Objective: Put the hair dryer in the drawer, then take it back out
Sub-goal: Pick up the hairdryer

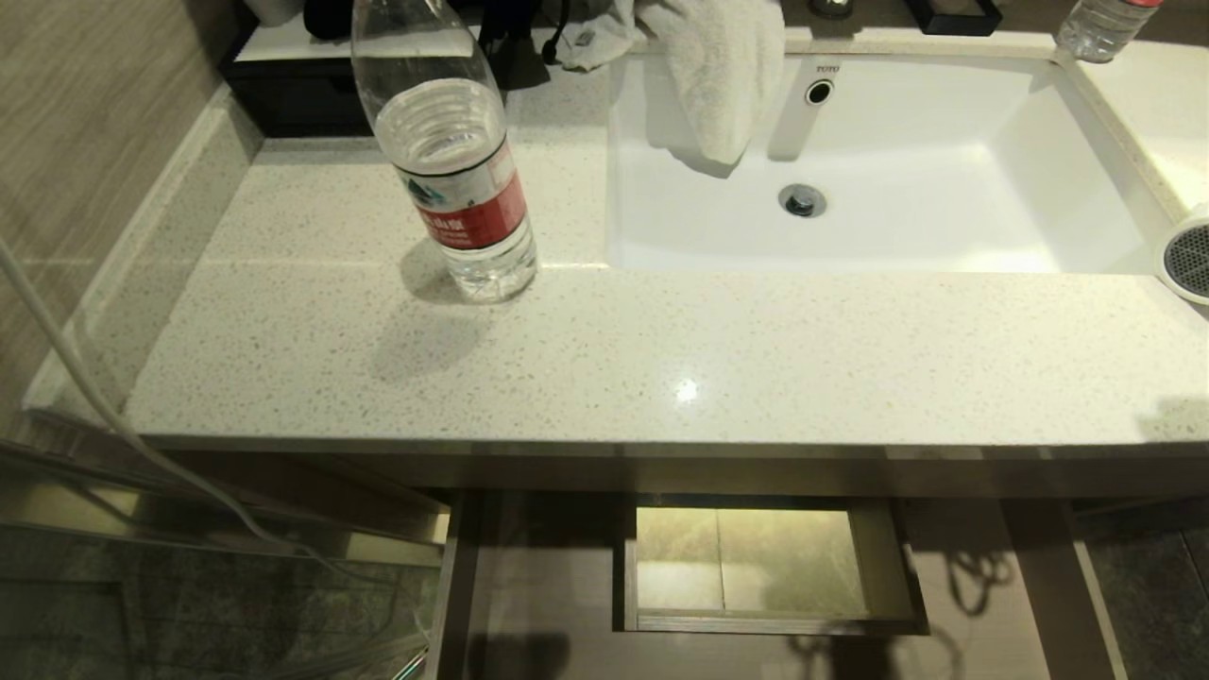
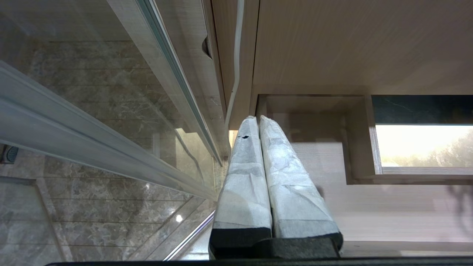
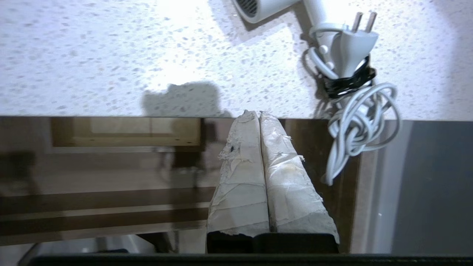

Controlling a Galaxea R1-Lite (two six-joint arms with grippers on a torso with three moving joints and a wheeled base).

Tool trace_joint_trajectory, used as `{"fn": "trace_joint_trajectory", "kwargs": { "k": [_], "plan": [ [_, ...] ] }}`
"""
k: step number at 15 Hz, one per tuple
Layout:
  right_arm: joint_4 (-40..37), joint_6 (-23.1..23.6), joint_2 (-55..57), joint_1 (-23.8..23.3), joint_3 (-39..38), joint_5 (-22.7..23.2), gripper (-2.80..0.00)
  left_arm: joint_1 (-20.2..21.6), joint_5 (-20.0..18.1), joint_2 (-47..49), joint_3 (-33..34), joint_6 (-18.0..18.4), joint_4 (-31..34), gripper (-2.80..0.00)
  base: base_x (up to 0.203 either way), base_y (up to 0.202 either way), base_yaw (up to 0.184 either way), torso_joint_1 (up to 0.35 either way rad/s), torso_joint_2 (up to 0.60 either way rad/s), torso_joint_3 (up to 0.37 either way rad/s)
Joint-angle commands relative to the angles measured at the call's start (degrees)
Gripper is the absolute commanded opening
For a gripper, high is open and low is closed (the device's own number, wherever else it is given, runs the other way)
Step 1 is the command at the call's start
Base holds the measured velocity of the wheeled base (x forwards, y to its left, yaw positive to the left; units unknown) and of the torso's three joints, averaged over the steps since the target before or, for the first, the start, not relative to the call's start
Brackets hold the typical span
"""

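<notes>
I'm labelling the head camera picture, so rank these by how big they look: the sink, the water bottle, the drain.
1. sink
2. water bottle, though it stands nearer the camera
3. drain

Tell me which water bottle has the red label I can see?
The big water bottle standing on the counter left of the sink. The other bottle, behind the sink's far right corner, is cut off, so no label shows.
</notes>
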State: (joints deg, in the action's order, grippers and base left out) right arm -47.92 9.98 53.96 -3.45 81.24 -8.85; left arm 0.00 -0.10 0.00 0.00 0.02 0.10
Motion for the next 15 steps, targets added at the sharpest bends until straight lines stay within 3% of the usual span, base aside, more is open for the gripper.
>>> {"fn": "trace_joint_trajectory", "kwargs": {
  "k": [1, 2, 4, 10, 12, 13, 15],
  "plan": [
    [-0.84, 7.52, 6.45, -6.22, 2.58, -0.13, -2.8, 0.0, 0.01, 0.0, 0.0, -0.02, -0.01, -2.8, 0.0, 0.0, 0.0, 0.0, 0.0, 0.0],
    [-1.26, 13.47, 7.56, -10.11, 3.63, -0.15, -2.8, 0.0, 0.01, 0.0, 0.0, -0.02, -0.01, -2.8, 0.0, 0.0, 0.0, 0.0, 0.0, 0.0],
    [-1.19, 20.98, 9.26, -16.79, 5.41, -0.02, -2.8, 0.0, 0.01, 0.0, 0.0, -0.02, -0.01, -2.8, 0.0, 0.0, 0.0, 0.0, 0.0, 0.0],
    [4.73, 21.75, 14.56, -17.64, 5.45, 2.14, -2.8, 0.0, 0.01, 0.0, 0.0, -0.02, -0.01, -2.8, 0.0, 0.0, 0.0, 0.0, 0.0, 0.0],
    [7.44, 22.09, 15.71, -17.64, 5.74, 5.82, -2.8, 0.0, 0.01, 0.0, 0.0, -0.02, -0.01, -2.8, 0.0, 0.0, 0.0, 0.0, 0.0, 0.0],
    [7.58, 22.2, 16.18, -17.64, 5.85, 6.47, 0.0, 0.0, 0.01, 0.0, 0.0, -0.02, -0.01, -2.8, 0.0, 0.0, 0.0, 0.0, 0.0, 0.0],
    [7.66, 21.76, 17.11, -17.68, 6.22, 6.39, 0.0, 0.0, 0.01, 0.0, 0.0, -0.02, -0.01, -2.8, 0.0, 0.0, 0.0, 0.0, 0.0, 0.0]
  ]
}}
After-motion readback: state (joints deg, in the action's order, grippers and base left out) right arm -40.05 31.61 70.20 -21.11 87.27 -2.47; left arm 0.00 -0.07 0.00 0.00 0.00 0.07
